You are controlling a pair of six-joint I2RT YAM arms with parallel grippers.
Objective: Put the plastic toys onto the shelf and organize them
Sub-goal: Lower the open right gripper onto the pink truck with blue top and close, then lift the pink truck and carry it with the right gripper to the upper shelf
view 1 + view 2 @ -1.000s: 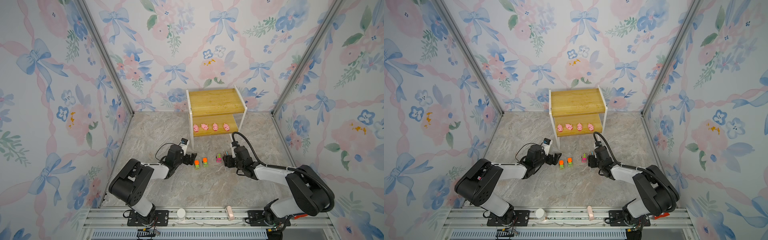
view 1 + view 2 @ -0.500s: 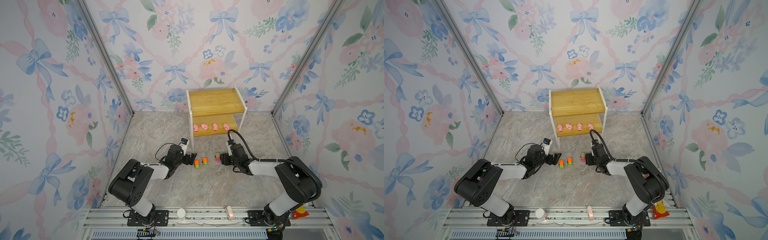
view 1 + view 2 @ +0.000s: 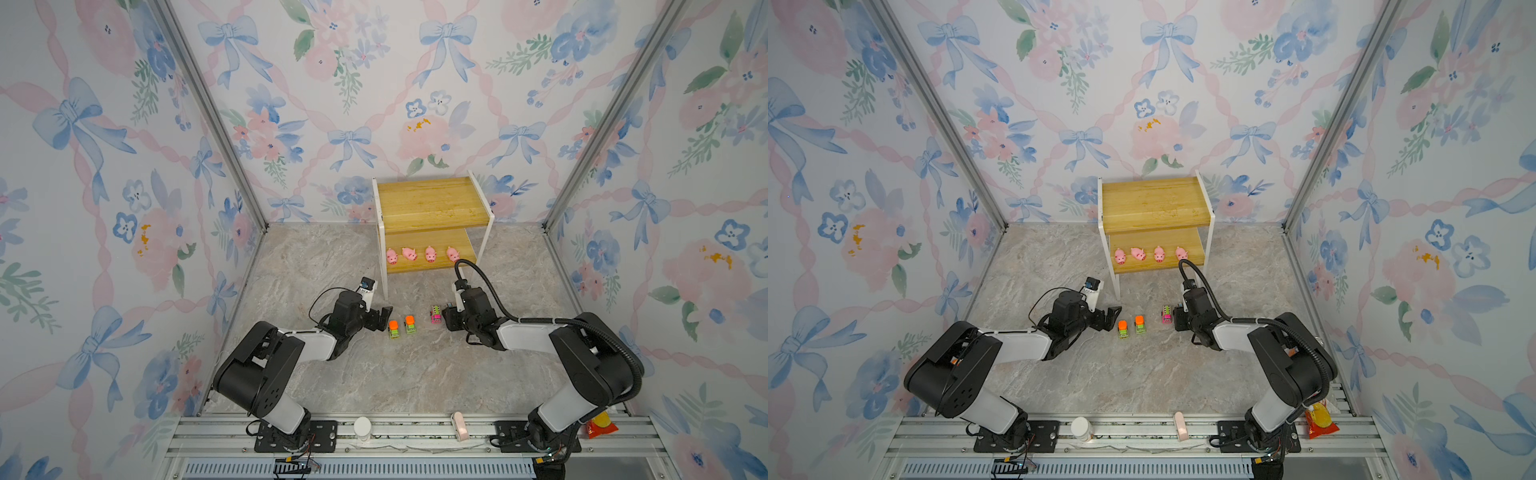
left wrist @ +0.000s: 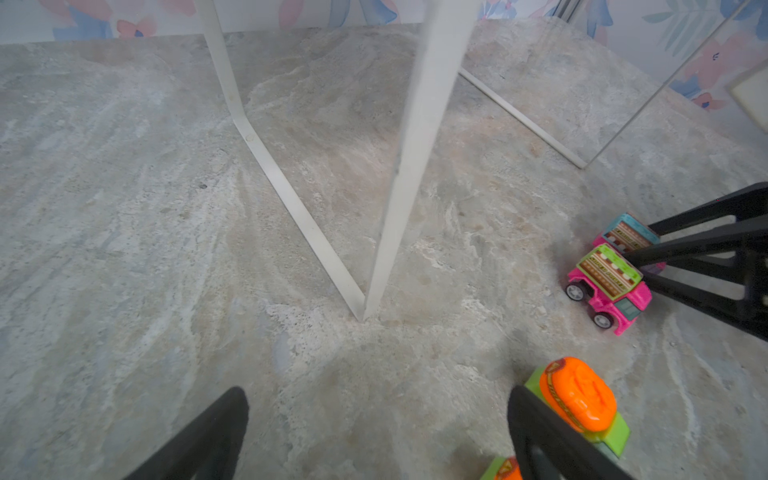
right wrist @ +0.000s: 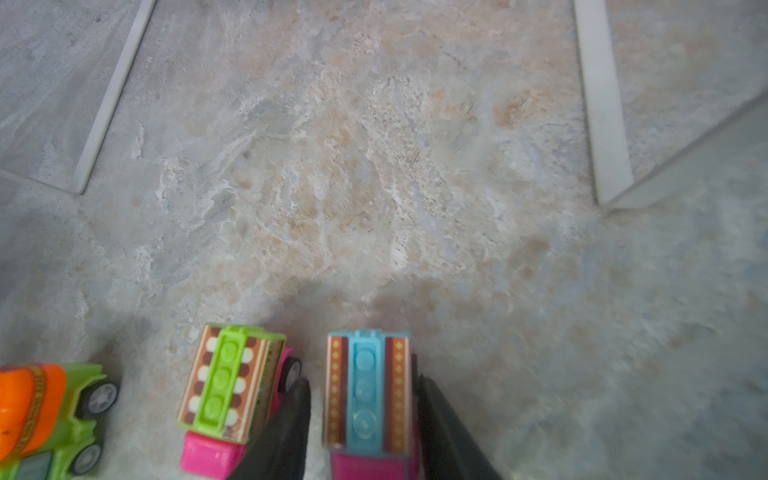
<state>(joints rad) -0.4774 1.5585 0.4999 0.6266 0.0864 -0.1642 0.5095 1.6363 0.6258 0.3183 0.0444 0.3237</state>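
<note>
The right claw [image 5: 362,378] is straddling the blue-roofed bus [image 5: 365,399], clamped or not I cannot tell, and is risking shoving the neighbouring green-roofed bus [image 5: 228,382].

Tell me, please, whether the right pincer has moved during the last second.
Yes. In both top views the right pincer has shifted left, closer to the green-roofed pink bus, which has stayed put.
</note>
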